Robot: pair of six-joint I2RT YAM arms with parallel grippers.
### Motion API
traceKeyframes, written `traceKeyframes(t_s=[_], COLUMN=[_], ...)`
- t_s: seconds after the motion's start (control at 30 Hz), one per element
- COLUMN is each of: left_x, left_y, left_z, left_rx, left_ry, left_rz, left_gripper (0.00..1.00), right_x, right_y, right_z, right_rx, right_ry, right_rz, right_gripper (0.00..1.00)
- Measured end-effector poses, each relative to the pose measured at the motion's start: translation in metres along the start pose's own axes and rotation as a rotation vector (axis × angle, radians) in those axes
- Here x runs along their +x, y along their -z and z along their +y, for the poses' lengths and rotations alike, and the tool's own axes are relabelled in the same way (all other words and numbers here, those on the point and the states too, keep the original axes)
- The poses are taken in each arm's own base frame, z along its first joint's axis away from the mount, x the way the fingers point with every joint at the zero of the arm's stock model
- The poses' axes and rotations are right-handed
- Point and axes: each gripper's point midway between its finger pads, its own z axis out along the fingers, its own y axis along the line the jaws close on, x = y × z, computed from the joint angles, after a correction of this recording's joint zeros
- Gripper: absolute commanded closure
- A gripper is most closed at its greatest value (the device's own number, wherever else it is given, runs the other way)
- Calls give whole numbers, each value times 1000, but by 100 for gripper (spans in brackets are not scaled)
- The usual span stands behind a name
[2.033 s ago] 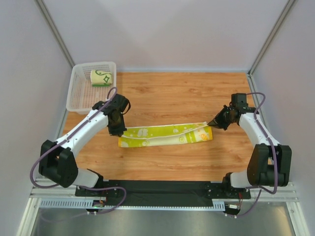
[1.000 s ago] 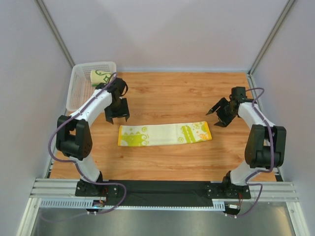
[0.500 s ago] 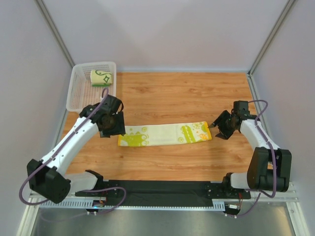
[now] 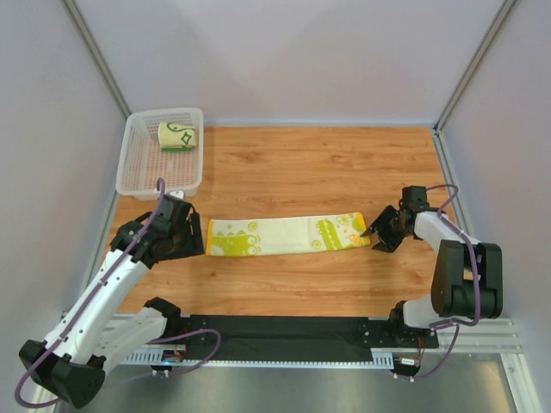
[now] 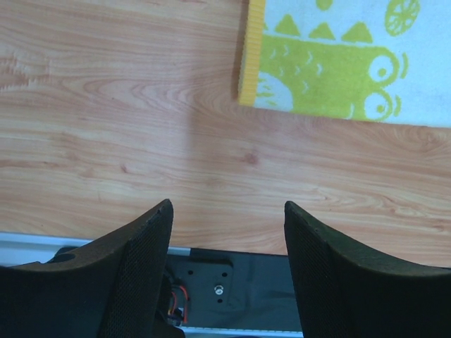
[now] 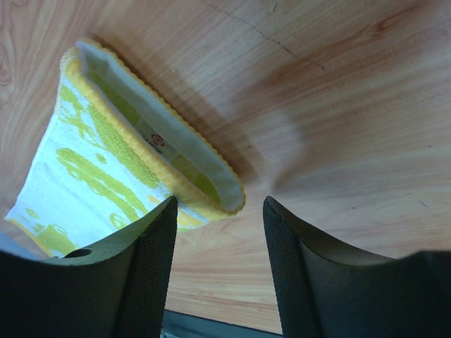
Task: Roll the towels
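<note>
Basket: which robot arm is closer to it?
Left. The left arm ends just in front of the basket, towards the robot. The right arm ends far away, at the towel's right end.

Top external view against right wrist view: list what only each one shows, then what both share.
Only the top external view shows the basket with a rolled towel in it, and the open left end effector. Only the right wrist view shows the open layers at the folded end of the flat towel. Both show that flat towel on the wooden table, with the open right end effector at its end.
</note>
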Motion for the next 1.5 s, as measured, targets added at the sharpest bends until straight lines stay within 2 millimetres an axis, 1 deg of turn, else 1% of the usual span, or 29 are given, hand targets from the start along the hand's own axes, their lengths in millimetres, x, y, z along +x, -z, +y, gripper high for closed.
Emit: traceKeyframes(t_s=[0.13, 0.23, 0.27, 0.33, 0.37, 0.4, 0.57, 0.67, 0.73, 0.8, 0.87, 0.9, 1.0, 1.13, 1.2, 1.3, 1.5], left_x=[-5, -8, -8, -10, -11, -11, -10, -10, -13, -15, -18, -19, -16, -18, -20, -23, -25], left_y=[-1, -3, -3, -4, -5, -5, -5, 0, 3, 5, 6, 5, 2, 3, 6, 8, 7], left_z=[0, -2, -2, -2, -2, -1, -2, -2, -6, -12, -18, -20, -22, -22, -22, -21, -17], left_rx=[0, 3, 1, -2, -5, -6, -3, 7, 36, 72, 106, 122, 137, 147, 154, 155, 131], left_ry=[-2, -1, -1, -1, 0, 0, -6, -24, -42, -61, -71, -73, -82, -87, -84, -80, -76], left_rz=[-21, -33, -36, -43, -47, -47, -44, -34, -44, -57, -74, -84, -84, -105, -126, -147, -159], left_gripper=[28, 28, 28, 28, 28, 28, 30, 29, 29, 30, 31, 31, 30, 30, 30, 29, 29], right_x=[1, 3, 4, 4, 6, 6, 1, -8, -16, -25, -28, -27, -18, 4, 20, 43, 92], right_y=[-8, -10, -11, -13, -14, -15, -11, 4, 17, 33, 47, 52, 64, 75, 79, 85, 92], right_z=[-4, -3, -2, -4, -6, -7, -12, -12, -6, 6, 23, 30, 58, 94, 113, 136, 189], right_rx=[3, -18, -22, -23, -22, -20, -1, 20, 12, -10, -41, -53, -92, -141, -172, -219, -313], right_ry=[4, 6, 7, 14, 10, 9, 6, 26, 43, 74, 118, 136, 224, 349, 418, 499, 661], right_rz=[8, 15, 15, 12, 18, 17, -22, -89, -140, -205, -248, -259, -276, -274, -270, -252, -217], right_gripper=[48, 58, 71, 84, 96, 100, 100, 100, 100, 100, 100, 100, 100, 100, 100, 100, 100])
